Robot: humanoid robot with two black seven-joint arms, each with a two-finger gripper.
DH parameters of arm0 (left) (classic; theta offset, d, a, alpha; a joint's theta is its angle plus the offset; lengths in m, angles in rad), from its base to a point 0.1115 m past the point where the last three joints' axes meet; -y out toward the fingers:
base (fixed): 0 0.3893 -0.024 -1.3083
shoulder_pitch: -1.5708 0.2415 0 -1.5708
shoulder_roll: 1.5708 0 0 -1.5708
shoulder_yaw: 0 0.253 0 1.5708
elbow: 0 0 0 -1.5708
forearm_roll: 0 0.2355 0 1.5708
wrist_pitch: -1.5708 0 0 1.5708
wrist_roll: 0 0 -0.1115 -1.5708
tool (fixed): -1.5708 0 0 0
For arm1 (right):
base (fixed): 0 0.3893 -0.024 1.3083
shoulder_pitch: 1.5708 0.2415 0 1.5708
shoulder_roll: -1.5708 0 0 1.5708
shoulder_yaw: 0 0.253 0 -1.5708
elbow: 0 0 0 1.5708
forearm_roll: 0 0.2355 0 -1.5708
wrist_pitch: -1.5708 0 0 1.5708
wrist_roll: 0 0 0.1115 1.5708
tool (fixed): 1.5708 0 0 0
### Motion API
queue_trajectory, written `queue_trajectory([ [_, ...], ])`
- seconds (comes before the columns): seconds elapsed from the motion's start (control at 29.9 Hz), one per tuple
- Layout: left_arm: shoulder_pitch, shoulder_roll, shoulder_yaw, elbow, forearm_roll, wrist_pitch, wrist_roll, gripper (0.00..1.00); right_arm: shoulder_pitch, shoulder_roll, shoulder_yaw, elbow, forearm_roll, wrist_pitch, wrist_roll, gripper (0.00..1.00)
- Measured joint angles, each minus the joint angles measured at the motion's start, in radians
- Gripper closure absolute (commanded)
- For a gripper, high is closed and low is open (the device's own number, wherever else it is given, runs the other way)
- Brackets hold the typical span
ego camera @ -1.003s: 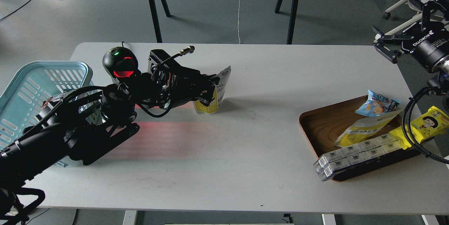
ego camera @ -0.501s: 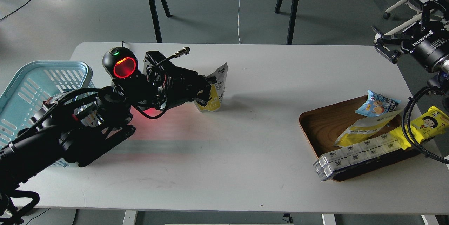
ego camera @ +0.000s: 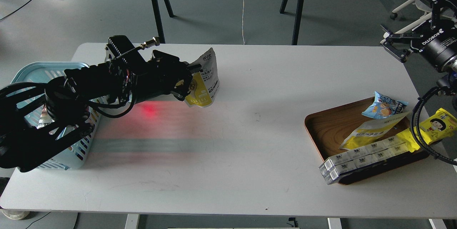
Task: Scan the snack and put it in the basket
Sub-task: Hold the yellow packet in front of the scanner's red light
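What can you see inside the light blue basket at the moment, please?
Little shows: the left arm covers most of the basket. A silvery bit glints between the arm's links; I cannot tell what it is. The snack is still outside.

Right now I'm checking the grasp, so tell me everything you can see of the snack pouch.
The snack is a small flat pouch, yellow at the bottom, white with black print above; a round nut picture peeks beside the fingers. It looks like glossy film, slightly crumpled. It hangs tilted, clear of the table, pinched by the left gripper, right of the basket.
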Motion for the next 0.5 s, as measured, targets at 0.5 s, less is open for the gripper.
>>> queue_trajectory([
  [0.5,0.009,0.15,0.006,-0.121,0.0,-0.05,-0.023,0.99,0.002,-0.003,0.001,0.001,0.0,0.0,0.0,0.02],
])
